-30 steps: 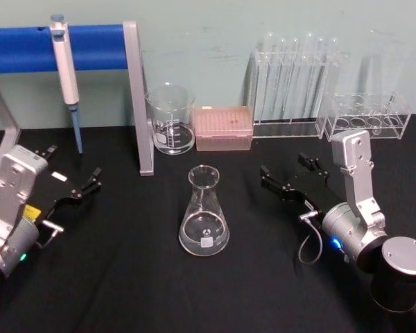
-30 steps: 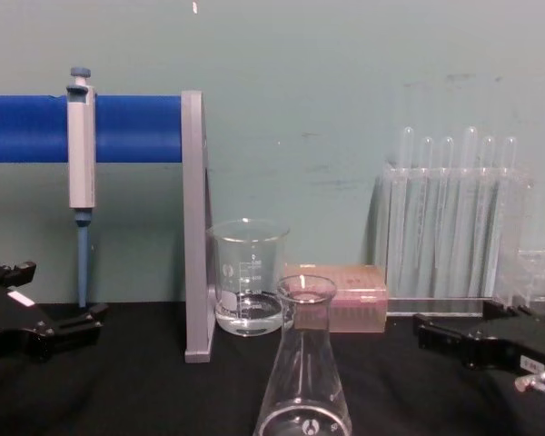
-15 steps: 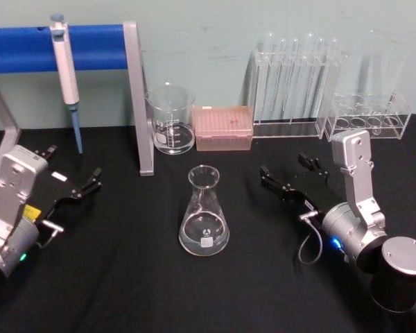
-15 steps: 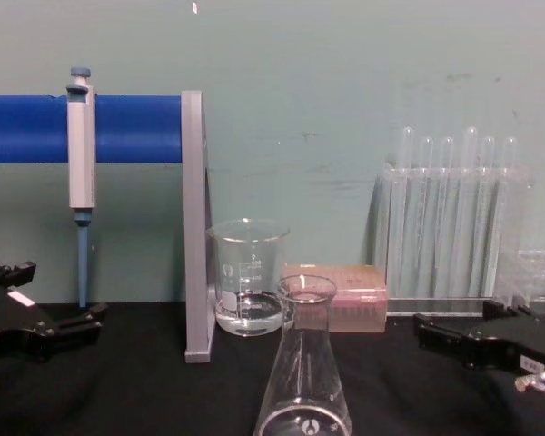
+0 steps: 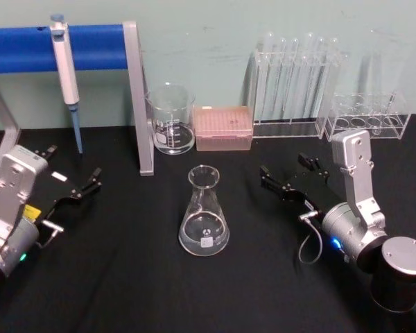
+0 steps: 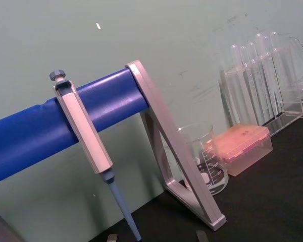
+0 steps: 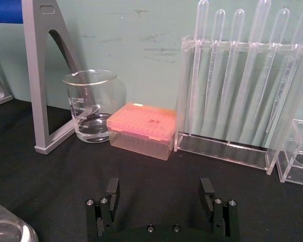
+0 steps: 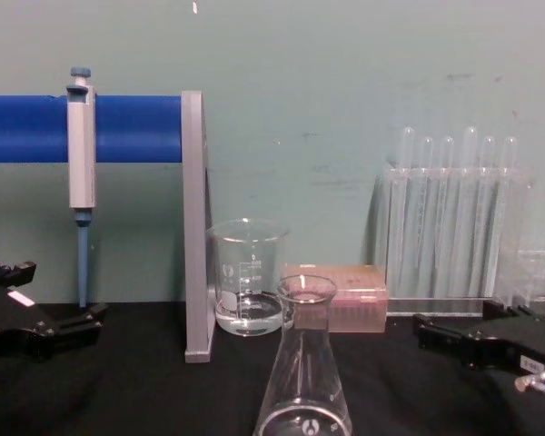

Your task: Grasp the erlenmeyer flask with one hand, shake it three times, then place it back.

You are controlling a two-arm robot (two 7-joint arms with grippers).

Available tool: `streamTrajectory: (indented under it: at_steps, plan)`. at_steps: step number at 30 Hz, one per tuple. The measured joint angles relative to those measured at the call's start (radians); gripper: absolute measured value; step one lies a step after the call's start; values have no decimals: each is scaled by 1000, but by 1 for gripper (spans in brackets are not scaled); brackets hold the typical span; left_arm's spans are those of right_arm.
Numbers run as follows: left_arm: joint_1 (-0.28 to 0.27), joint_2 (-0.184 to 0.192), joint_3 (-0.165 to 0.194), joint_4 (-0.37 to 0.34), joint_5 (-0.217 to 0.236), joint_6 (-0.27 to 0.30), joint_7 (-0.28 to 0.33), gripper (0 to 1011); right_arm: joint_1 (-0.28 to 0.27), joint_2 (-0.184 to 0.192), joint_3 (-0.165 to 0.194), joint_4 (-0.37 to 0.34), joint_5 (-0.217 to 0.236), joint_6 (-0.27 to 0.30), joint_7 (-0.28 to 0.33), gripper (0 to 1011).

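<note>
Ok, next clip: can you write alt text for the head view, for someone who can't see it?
A clear glass conical erlenmeyer flask stands upright on a black table, untouched, between the left claw and the open right claw, both resting apart from it. Behind are a clear glass beaker, a pink tip box, test tube racks and a pipette hanging on a blue stand bar.

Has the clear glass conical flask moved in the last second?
No. The clear glass conical flask stands in the same spot before the graduated glass beaker, upright on the black table.
</note>
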Motion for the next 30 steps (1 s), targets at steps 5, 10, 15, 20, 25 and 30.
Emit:
streamTrajectory:
  at_steps: [5, 10, 15, 20, 25, 30]
  plan:
    - [0, 0, 0, 0, 0, 0, 0, 1001, 0, 0, 0, 0, 0, 0, 0, 1000]
    - [0, 0, 0, 0, 0, 0, 0, 1001, 0, 0, 0, 0, 0, 0, 0, 1000]
    - [0, 0, 0, 0, 0, 0, 0, 1001, 0, 0, 0, 0, 0, 0, 0, 1000]
    - [0, 0, 0, 0, 0, 0, 0, 1001, 0, 0, 0, 0, 0, 0, 0, 1000]
    - [0, 0, 0, 0, 0, 0, 0, 1001, 0, 0, 0, 0, 0, 0, 0, 1000]
    - [0, 0, 0, 0, 0, 0, 0, 1001, 0, 0, 0, 0, 0, 0, 0, 1000]
